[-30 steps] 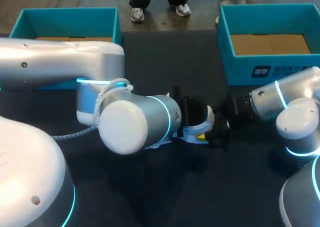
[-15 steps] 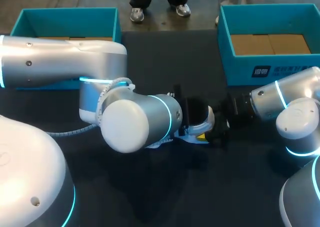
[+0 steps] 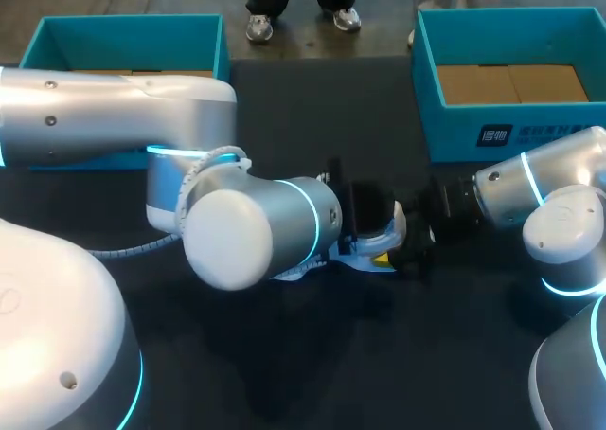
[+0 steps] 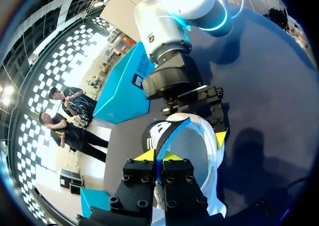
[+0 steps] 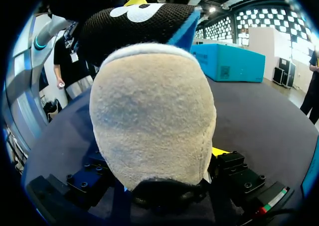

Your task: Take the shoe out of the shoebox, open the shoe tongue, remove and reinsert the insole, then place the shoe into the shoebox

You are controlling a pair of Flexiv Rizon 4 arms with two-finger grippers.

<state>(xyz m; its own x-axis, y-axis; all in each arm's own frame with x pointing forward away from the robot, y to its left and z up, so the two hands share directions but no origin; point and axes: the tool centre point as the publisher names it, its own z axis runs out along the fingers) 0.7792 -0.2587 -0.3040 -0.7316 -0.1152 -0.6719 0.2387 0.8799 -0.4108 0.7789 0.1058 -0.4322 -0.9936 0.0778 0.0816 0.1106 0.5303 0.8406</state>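
shoe point(image 3: 379, 223) lies on the dark table point(image 3: 312, 354), mid-table, between my two arms and outside both boxes. white upper, black tongue point(image 4: 159, 131) with a blue edge.

left gripper point(image 4: 159, 156): fingers nearly closed, yellow tips pinching the thin edge of the tongue from both sides. tongue stands up from the shoe's opening.

right gripper point(image 5: 159, 159): comes in from the opposite end and is open around the heel, fingers wide apart. the beige heel fills the gap between them. one yellow fingertip point(image 5: 221, 151) lies against the shoe's side; the other is hidden behind the heel.

left teal shoebox point(image 3: 57, 32) and right teal shoebox point(image 3: 454, 117) stand at the table's far corners, well apart from the shoe. cardboard shows inside each.
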